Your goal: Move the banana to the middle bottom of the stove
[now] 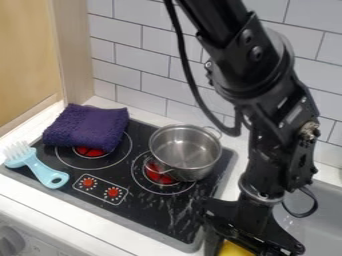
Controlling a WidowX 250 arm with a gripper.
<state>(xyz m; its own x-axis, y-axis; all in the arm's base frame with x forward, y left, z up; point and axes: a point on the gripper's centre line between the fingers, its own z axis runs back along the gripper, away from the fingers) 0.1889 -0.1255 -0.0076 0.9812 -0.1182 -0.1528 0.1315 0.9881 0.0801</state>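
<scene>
The black claw (248, 246) hangs low, just past the front right corner of the stove. I can't tell if it is apart, together or clamped on something. The smooth yellow banana (234, 249) peeks out right under it, so the job looks near its start. If the claw doesn't have a good grip, the banana could slip out, since it looks smooth.

Close beside the claw is the flat black stove (157, 212) with a grey rim. The banana has to go over that rim to the front middle. If it isn't lifted high enough, it could bump the rim and twist or fall. If it is let go too soon, it could land on the white table (73, 223) instead. On the other side of the claw is the grey metal sink (320, 210) – a bad place for a dropped banana.

Farther back from the claw is the shiny round metal pot (186, 150), over part of a red burner. If the arm swings too far back, it could knock the pot. Past the pot, the little panel with red knobs (100, 189) is near the front. Farthest off are the fuzzy purple cloth (87, 127) and the light blue brush (41, 167) – going too far over could push the brush.
</scene>
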